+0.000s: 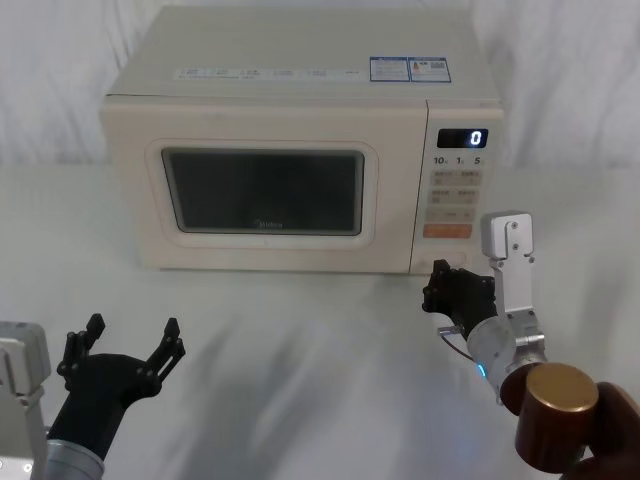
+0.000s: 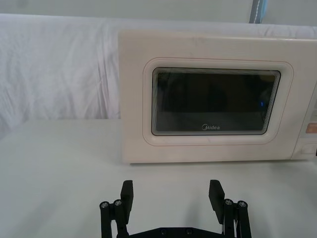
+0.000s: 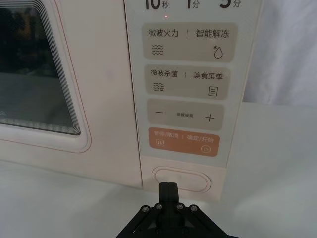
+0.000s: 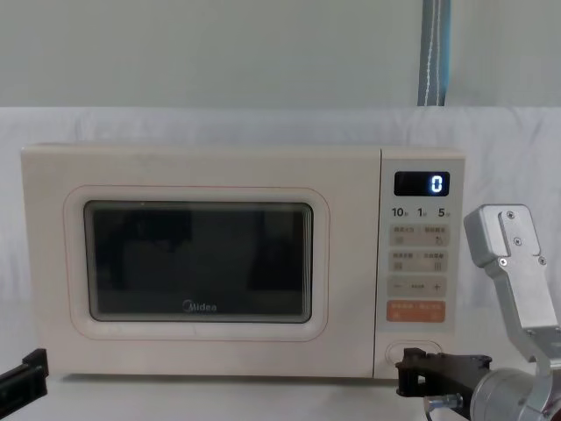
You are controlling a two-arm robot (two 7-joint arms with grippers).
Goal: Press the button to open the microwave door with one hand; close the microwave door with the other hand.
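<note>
1. At the lower left of the head view, the left hand (image 1: 128, 345) hangs low over the white tabletop (image 1: 300, 360), well in front of the microwave's left side. Its black fingers (image 2: 127, 194) are spread wide apart, with nothing between them.

2. A cream microwave oven (image 1: 300, 70) sits at the back of the tabletop, facing the robot. Behind it hangs white cloth (image 2: 54, 69).

3. The microwave door (image 4: 202, 263) takes up most of the oven's front. It is shut, lying flush with the cabinet. Its dark glass window has rounded corners, a raised cream frame and a grey "Midea" logo (image 4: 201, 306) under the glass.

4. To the right of the door is the control panel (image 3: 185, 89). A black display (image 4: 422, 183) at the top shows a lit "0". Below it come beige keys with printed characters, then an orange rectangular key (image 3: 184, 142).

5. The button (image 3: 181, 179) – a wide, plain, cream-white pill – lies at the very bottom of the panel, under the orange key.

6. The right hand (image 3: 169, 185) is directly in front of that button, low and near the tabletop. Its two black fingertips are pressed together, holding nothing, and their tip overlaps the button's lower edge in the right wrist view – whether it actually touches cannot be told.

7. Behind the hand, the silver-grey wrist and pale grey arm link (image 1: 512, 265) rise at the lower right.
</note>
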